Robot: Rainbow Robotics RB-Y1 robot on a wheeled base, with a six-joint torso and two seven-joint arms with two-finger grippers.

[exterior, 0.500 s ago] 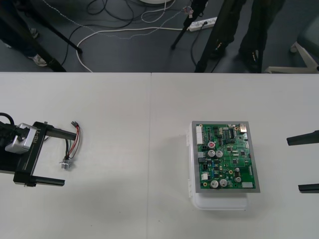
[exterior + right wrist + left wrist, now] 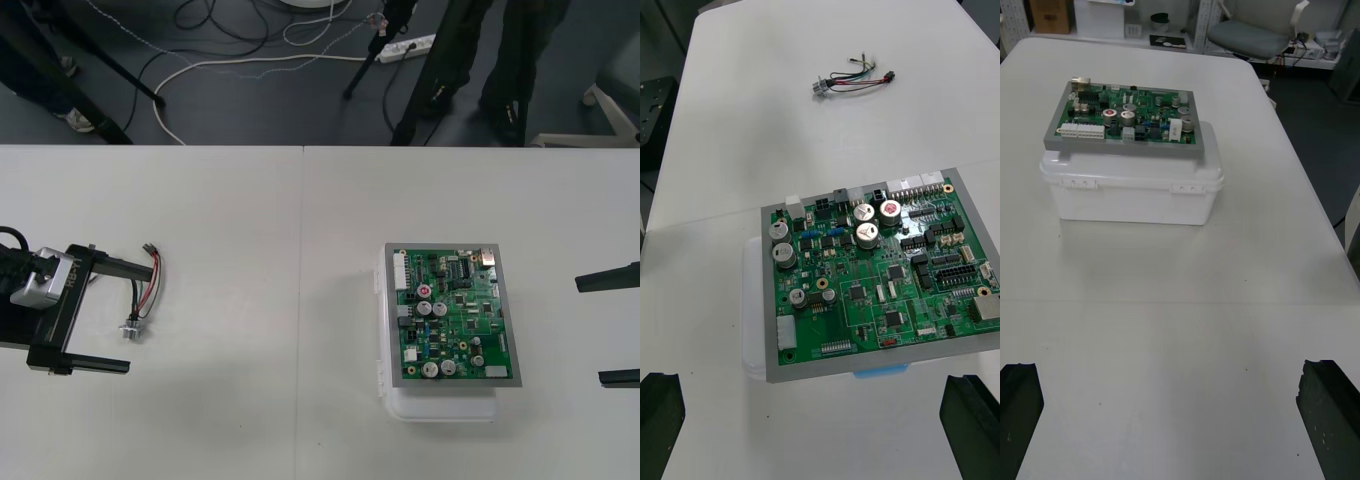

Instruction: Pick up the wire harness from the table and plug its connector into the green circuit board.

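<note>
Nothing had shifted since half a second before: the left gripper [image 2: 139, 317] sat at the left edge of the table [image 2: 270, 230] with its fingers spread wide, and the tiny lettering on its bracket read RB-Y1. The wire harness [image 2: 146, 290] lay on the table at those fingertips, with the metal socket [image 2: 132, 331] between the jaws and the black plug [image 2: 150, 247] just past the far finger. Well to the right, the green circuit board [image 2: 450, 315] sat on its white base [image 2: 440, 405], and the right gripper [image 2: 590, 331] waited at the right edge, jaws wide apart.

Green circuit board [image 2: 452, 315], white base [image 2: 440, 405] (harness wires [image 2: 854, 77] red, black, green)
</note>
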